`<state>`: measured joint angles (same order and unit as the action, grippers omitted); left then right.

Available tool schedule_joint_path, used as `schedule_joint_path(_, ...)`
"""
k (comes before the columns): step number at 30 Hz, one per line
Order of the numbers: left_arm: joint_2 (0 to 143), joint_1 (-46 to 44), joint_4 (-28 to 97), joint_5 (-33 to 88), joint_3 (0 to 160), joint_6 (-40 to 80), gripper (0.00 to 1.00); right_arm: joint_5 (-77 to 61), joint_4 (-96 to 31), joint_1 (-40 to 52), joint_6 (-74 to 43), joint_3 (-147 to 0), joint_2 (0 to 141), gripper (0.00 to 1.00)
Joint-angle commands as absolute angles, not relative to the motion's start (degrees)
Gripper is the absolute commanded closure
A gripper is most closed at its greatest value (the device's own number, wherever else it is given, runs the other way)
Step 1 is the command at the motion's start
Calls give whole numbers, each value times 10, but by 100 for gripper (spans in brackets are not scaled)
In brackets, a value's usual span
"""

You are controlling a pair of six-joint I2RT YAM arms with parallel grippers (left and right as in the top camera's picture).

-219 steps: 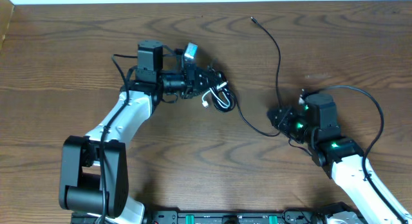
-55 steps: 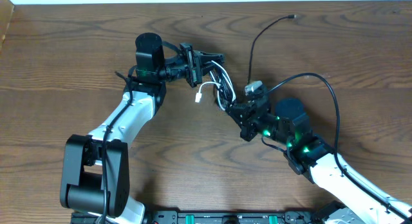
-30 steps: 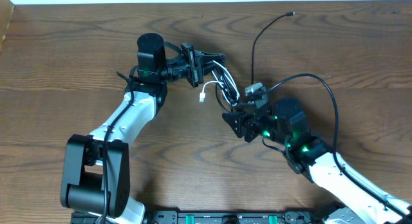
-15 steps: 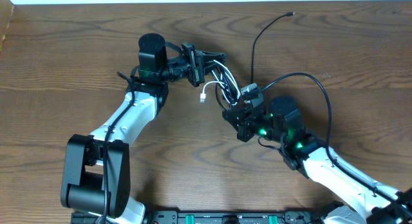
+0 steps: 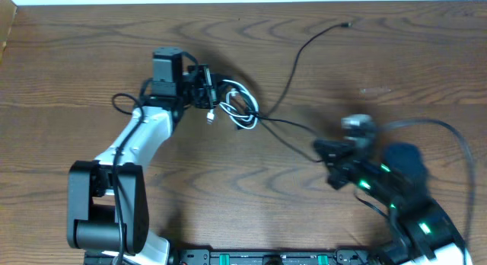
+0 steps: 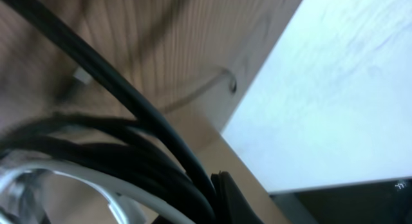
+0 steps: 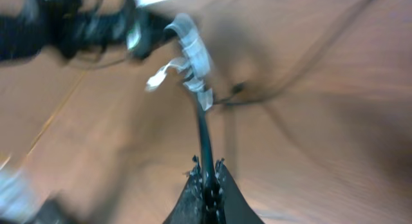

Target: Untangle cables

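The left gripper (image 5: 210, 91) has its jaws together on the bundle (image 5: 242, 113) — black and white loops bunched just off its tips, with a white plug (image 5: 209, 117) hanging beside them. In the left wrist view the white cable (image 6: 96, 185) curves under the black strands, right against the jaw.

The right gripper (image 7: 206, 180), blurred, is clamped on the black cable (image 7: 202, 137), which runs straight from its tips to the bundle, well apart. A loose black end (image 5: 347, 23) trails toward the far edge of the table (image 5: 91, 36) — the held cable crosses the wood between the two grippers.
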<state>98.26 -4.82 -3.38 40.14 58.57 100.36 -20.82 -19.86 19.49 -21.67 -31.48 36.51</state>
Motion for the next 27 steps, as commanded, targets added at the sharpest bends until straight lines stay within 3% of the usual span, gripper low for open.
schedule_joint_path(1, 972, -11, -22, 368, 595, 893, 92, -76, -232, 145, -201, -321, 277, 99)
schedule_joint_path(9, 972, 59, 51, 357, 595, 866, 93, 179, -353, 50, -265, -321, 194, 99)
schedule_joint_path(14, 972, 87, 70, 355, 595, 866, 92, 182, -386, 28, -283, -320, 208, 98)
schedule_joint_path(17, 972, 86, 70, 379, 595, 866, 93, 120, -385, 28, -283, -320, 219, 85)
schedule_joint_path(22, 972, 66, 70, 432, 595, 866, 93, -106, -349, 32, -282, -320, 256, 66)
schedule_joint_path(27, 972, 33, 87, 446, 595, 869, 93, -371, -237, 54, -172, -320, 334, 50)
